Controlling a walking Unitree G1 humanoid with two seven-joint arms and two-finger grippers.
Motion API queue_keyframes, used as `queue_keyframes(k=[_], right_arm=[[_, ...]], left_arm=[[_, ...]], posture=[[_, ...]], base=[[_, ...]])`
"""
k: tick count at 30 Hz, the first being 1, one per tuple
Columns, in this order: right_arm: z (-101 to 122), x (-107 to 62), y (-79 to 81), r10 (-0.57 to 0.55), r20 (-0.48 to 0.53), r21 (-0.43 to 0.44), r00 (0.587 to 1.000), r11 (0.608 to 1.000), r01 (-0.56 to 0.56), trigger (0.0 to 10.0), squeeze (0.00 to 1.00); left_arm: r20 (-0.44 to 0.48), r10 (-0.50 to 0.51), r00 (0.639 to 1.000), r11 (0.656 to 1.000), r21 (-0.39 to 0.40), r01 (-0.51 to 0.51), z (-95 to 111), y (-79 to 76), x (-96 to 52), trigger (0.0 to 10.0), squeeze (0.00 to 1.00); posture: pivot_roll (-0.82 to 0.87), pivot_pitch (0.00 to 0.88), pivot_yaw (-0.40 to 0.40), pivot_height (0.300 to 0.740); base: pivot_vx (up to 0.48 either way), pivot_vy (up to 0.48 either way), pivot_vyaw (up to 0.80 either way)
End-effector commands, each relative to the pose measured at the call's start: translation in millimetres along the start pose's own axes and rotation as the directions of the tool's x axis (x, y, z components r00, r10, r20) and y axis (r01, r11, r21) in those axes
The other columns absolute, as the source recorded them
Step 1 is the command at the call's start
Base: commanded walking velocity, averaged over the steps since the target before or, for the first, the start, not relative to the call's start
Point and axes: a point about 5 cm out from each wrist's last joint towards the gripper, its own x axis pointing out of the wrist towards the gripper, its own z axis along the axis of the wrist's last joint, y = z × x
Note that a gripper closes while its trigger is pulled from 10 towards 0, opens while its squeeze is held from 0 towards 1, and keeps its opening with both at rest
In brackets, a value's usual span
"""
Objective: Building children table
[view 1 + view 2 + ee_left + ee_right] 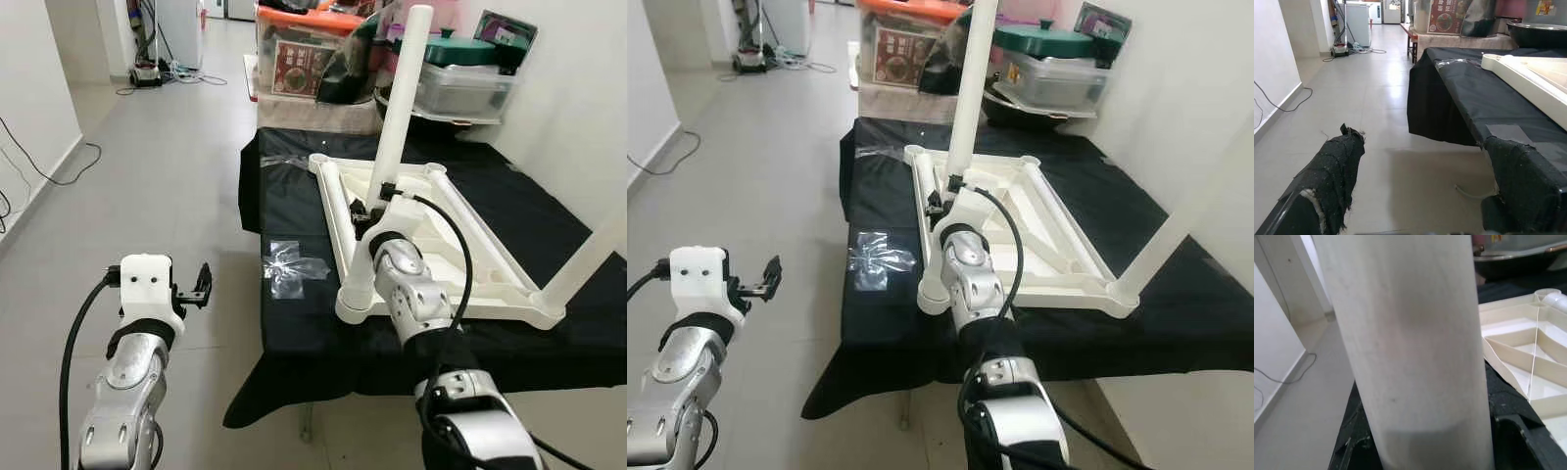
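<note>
Right gripper (370,208) clamping a white table leg (405,90), mid-frame.
It is holding the leg upright over the upturned white tabletop (490,279) on the black-draped surface; any tilt could jam it off-socket. The left gripper (201,286), lower left, is hanging spread and empty.

White plastic tabletop (460,257) lies upside down on the black-covered bench (294,323). One white leg (404,98) stands upright; another (588,259) leans at its corner.

A home hallway with a pale tiled floor (167,176) and white walls. Plastic storage boxes (460,83) are stacked at upper right; cables (59,166) trail at left.
</note>
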Motion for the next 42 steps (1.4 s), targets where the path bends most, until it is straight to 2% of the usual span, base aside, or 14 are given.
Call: queue_keyframes(k=[1, 4, 11, 14, 18, 19, 21, 23, 24, 25, 31, 32, 33, 42], right_arm=[[-22, -8.2, -6.9, -0.028, -0.103, -0.008, 0.994, 1.0, 0.028, 0.0, 0.0], [-20, -12.5, -3.2, 0.004, -0.091, 0.028, 0.996, 1.0, -0.001, 0.0, 0.0], [-12, -10.8, -4.0, 0.197, 0.017, 0.037, 0.98, 0.98, -0.198, 0.0, 0.0], [-10, -16.2, -10.5, 0.3, 0.084, 0.015, 0.95, 0.953, -0.302, 0.0, 0.0], [-11, -23.5, -12.0, 0.371, 0.101, -0.005, 0.923, 0.928, -0.372, 0.0, 0.0], [-16, -28.8, -11.4, 0.427, 0.086, -0.026, 0.9, 0.904, -0.426, 0.0, 0.0], [-16, -28.8, -11.4, 0.427, 0.086, -0.026, 0.9, 0.904, -0.426, 0.0, 0.0], [-22, -36.4, -11.2, 0.519, 0.066, -0.04, 0.852, 0.855, -0.517, 0.0, 0.0], [-22, -36.4, -11.2, 0.519, 0.066, -0.04, 0.852, 0.855, -0.517, 0.0, 0.0], [-24, -37.1, -13.1, 0.559, 0.067, -0.042, 0.826, 0.829, -0.558, 0.0, 0.0], [-26, -38.2, -18.2, 0.643, 0.075, -0.071, 0.762, 0.766, -0.639, 0.0, 0.0], [-27, -39.9, -19.7, 0.679, 0.072, -0.087, 0.731, 0.734, -0.674, 0.0, 0.0], [-32, -44.2, -22.1, 0.747, 0.036, -0.142, 0.664, 0.661, -0.737, 0.0, 0.0], [-35, -44.5, -23.3, 0.791, -0.014, -0.164, 0.611, 0.601, -0.782, 0.0, 0.0]], left_arm=[[-0.012, -0.006, 1.0, 1.0, 0.005, 0.006, -5, -3.2, -1.1, 10.0, 0.0], [-0.011, -0.01, 1.0, 1.0, 0.004, 0.01, -4, -3.5, -0.4, 10.0, 0.0], [-0.007, -0.017, 1.0, 1.0, 0.006, 0.017, -3, -4.8, 2.0, 10.0, 0.0], [-0.005, -0.014, 1.0, 1.0, 0.007, 0.014, -3, -4.0, 2.0, 10.0, 0.0], [-0.004, -0.012, 1.0, 1.0, 0.009, 0.012, -3, -3.3, 2.0, 10.0, 0.0], [-0.004, -0.011, 1.0, 1.0, 0.011, 0.011, -4, -2.9, 2.2, 10.0, 0.0], [-0.004, -0.011, 1.0, 1.0, 0.011, 0.011, -4, -2.9, 2.2, 10.0, 0.0], [-0.005, -0.012, 1.0, 1.0, 0.013, 0.012, -4, -2.0, 2.6, 10.0, 0.0], [-0.005, -0.012, 1.0, 1.0, 0.013, 0.012, -4, -2.0, 2.6, 10.0, 0.0], [-0.006, -0.013, 1.0, 1.0, 0.013, 0.013, -4, -1.5, 2.8, 10.0, 0.0], [-0.008, -0.012, 1.0, 1.0, 0.013, 0.012, -4, 0.1, 2.6, 10.0, 0.0], [-0.009, -0.01, 1.0, 1.0, 0.013, 0.011, -4, 0.8, 2.2, 10.0, 0.0], [-0.011, -0.007, 1.0, 1.0, 0.013, 0.007, -5, 2.3, 1.6, 10.0, 0.0], [-0.014, -0.007, 1.0, 1.0, 0.014, 0.007, -5, 4.0, 1.6, 10.0, 0.0]], posture=[[0.14, 0.0, -0.153, 0.74], [0.13, 0.0, -0.145, 0.74], [0.12, 0.0, -0.144, 0.74], [0.12, 0.0, -0.144, 0.74], [0.12, 0.0, -0.144, 0.74], [0.12, 0.0, -0.142, 0.74], [0.12, 0.0, -0.142, 0.74], [0.12, 0.0, -0.137, 0.74], [0.12, 0.0, -0.137, 0.74], [0.12, 0.0, -0.136, 0.74], [0.13, 0.0, -0.14, 0.74], [0.13, 0.0, -0.139, 0.74], [0.13, 0.0, -0.138, 0.74], [0.14, 0.0, -0.135, 0.74]], base=[[0.0, 0.0, 0.0], [0.0, 0.0, 0.0], [0.0, 0.0, 0.0], [0.0, 0.0, 0.0], [0.0, 0.0, 0.0], [0.0, 0.0, 0.0], [0.0, 0.0, 0.0], [0.0, 0.0, 0.0], [0.0, 0.0, 0.0], [0.0, 0.0, 0.0], [0.0, 0.0, 0.0], [0.0, 0.0, 0.0], [0.0, 0.0, 0.0], [0.0, 0.0, 0.0]])
